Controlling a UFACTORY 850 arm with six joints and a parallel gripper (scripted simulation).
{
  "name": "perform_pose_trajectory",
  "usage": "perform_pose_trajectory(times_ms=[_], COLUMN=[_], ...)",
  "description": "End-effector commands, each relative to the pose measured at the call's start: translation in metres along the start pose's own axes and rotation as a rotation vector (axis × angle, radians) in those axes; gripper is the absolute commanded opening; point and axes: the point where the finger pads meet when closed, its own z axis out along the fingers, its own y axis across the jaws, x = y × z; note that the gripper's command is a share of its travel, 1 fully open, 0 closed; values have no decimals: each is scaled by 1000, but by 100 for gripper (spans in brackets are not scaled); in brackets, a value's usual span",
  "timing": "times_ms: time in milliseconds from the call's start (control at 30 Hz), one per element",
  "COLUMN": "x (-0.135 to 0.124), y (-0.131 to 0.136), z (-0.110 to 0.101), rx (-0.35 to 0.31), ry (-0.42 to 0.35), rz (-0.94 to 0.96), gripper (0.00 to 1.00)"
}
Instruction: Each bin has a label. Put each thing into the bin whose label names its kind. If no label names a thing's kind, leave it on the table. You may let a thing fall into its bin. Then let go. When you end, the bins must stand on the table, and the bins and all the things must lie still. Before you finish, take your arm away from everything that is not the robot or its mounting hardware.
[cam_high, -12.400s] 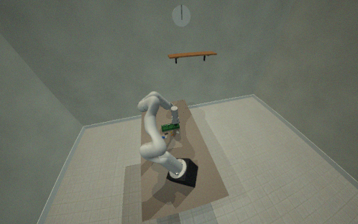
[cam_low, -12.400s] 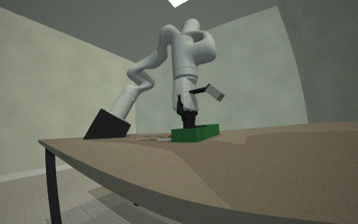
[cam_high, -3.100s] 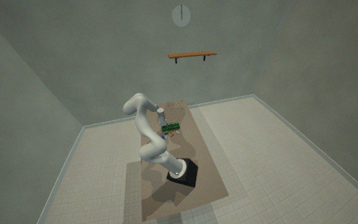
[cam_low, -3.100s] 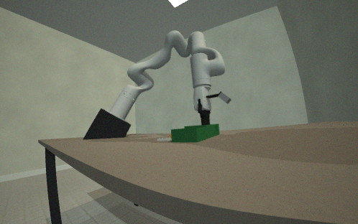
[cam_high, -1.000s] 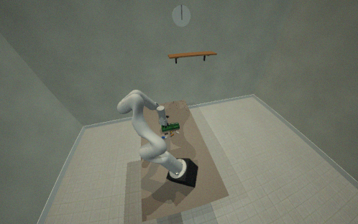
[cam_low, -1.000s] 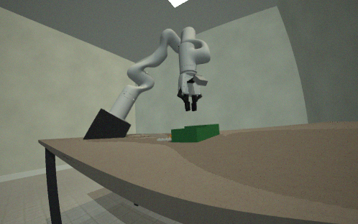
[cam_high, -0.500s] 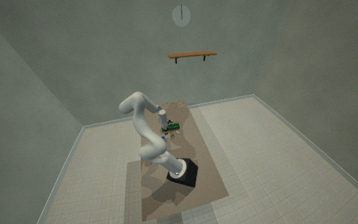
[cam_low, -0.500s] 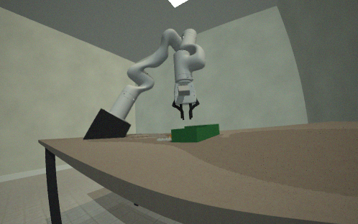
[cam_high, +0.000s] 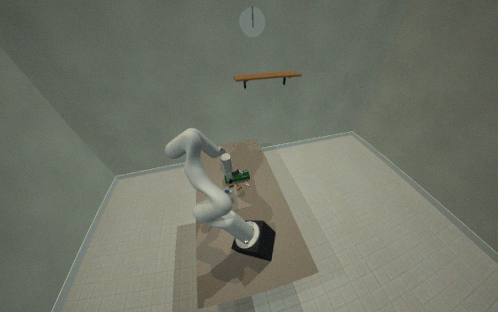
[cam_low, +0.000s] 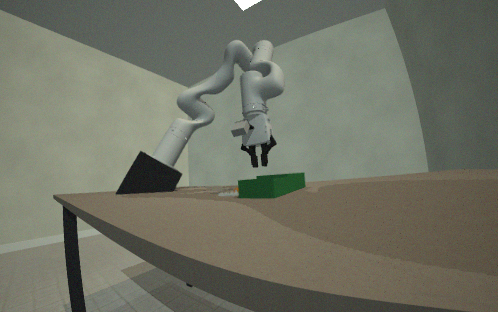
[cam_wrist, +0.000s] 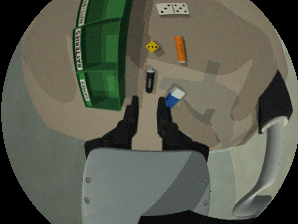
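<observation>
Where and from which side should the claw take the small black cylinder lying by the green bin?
Probably from straight above, fingers closing across the middle of the black cylinder. It lies flat with its long axis running away from the claw, which hangs part open and empty almost over it. The green bin stands apart to one side.
</observation>
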Motion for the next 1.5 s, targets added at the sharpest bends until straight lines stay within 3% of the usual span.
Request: perform_pose_trajectory(times_ms=[0, 933, 1467], x=[0, 0, 0], y=[-1, -1, 0], z=[-1, -1, 55], rx=[-19, -18, -19], ry=[1, 1, 1], rz=[31, 31, 31], gripper=[28, 28, 28])
